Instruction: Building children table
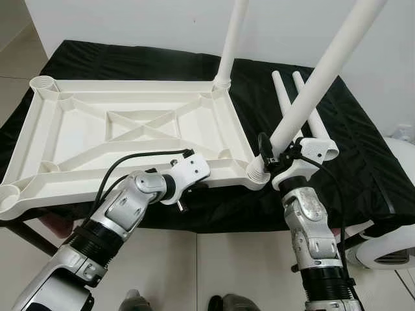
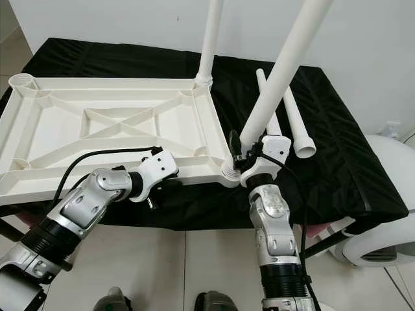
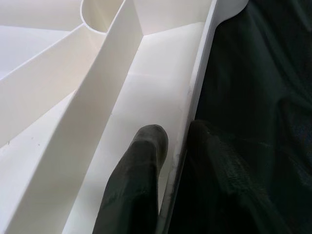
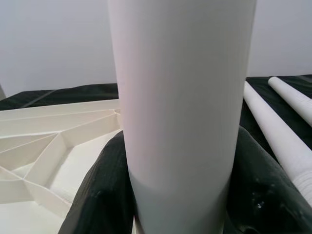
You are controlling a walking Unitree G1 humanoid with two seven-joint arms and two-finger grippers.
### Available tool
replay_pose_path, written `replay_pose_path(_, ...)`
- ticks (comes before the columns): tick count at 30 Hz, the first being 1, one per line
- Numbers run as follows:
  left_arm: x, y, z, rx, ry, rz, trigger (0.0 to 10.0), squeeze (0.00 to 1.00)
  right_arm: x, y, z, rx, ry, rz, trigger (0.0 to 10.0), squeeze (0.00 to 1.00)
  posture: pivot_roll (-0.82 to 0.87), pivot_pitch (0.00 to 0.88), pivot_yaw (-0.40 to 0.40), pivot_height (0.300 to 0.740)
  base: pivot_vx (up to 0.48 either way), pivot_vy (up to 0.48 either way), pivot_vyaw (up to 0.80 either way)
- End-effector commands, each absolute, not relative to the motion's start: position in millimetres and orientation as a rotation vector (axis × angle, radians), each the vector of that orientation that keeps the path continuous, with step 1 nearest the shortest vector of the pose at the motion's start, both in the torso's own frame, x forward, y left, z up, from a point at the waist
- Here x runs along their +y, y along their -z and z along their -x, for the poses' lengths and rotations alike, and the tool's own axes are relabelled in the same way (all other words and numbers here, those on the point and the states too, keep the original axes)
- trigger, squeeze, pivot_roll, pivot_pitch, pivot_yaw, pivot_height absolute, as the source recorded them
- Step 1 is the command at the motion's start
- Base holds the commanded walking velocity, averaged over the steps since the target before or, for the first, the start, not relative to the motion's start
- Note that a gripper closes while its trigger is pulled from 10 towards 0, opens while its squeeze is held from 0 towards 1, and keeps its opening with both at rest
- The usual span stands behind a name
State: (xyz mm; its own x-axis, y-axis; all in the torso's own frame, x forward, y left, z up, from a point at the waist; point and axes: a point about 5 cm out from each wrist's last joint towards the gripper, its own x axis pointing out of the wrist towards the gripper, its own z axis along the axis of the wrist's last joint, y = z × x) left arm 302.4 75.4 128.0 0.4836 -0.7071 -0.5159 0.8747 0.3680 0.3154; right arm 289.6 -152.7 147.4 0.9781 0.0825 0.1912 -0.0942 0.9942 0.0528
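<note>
A white tabletop [image 1: 130, 123] lies upside down on a black-draped table [image 1: 363, 162]. One white leg [image 1: 231, 45] stands upright in its far right corner socket. My right gripper [image 1: 275, 155] is shut on a second leg [image 1: 324, 71], which leans to the right with its foot at the near right corner socket [image 1: 256, 172]. In the right wrist view both fingers [image 4: 105, 195] hug that leg [image 4: 180, 97]. My left gripper [image 3: 178, 146] is shut on the tabletop's near rim [image 3: 195, 97], one finger [image 3: 139, 185] inside and one outside. Two loose legs [image 2: 295, 123] lie on the cloth at the right.
A white rounded appliance [image 1: 395, 227] stands on the floor at the right, close to the table's corner. A white wall runs behind the table. Tiled floor lies below the table's near edge, beside my arms.
</note>
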Motion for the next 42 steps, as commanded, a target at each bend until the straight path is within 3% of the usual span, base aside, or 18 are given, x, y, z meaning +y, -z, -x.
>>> replay_pose_path(1,82.4,-136.8,-306.9,0.294,0.994,-0.627,10.0,0.0,-167.2,-105.8,-282.3,0.003,0.04,-0.024,10.0,0.0,0.04,0.06,-0.063,0.74,0.0,0.0,0.0)
replay_pose_path(16,87.0,-140.2,-307.7,0.293,0.983,-0.634,10.0,0.0,-159.0,-104.0,-278.6,-0.024,0.05,-0.011,10.0,0.0,0.04,0.068,-0.06,0.74,0.0,0.0,0.0)
replay_pose_path(32,86.7,-142.9,-306.9,0.287,0.982,-0.631,10.0,0.0,-168.4,-112.3,-281.9,-0.062,0.3,-0.018,10.0,0.0,0.05,0.069,-0.066,0.74,0.0,0.0,0.0)
replay_pose_path(42,86.8,-143.6,-306.9,0.284,0.98,-0.634,10.0,0.0,-162.4,-110.5,-281.5,-0.073,0.265,-0.001,10.0,0.0,0.05,0.061,-0.071,0.74,0.0,0.0,0.0)
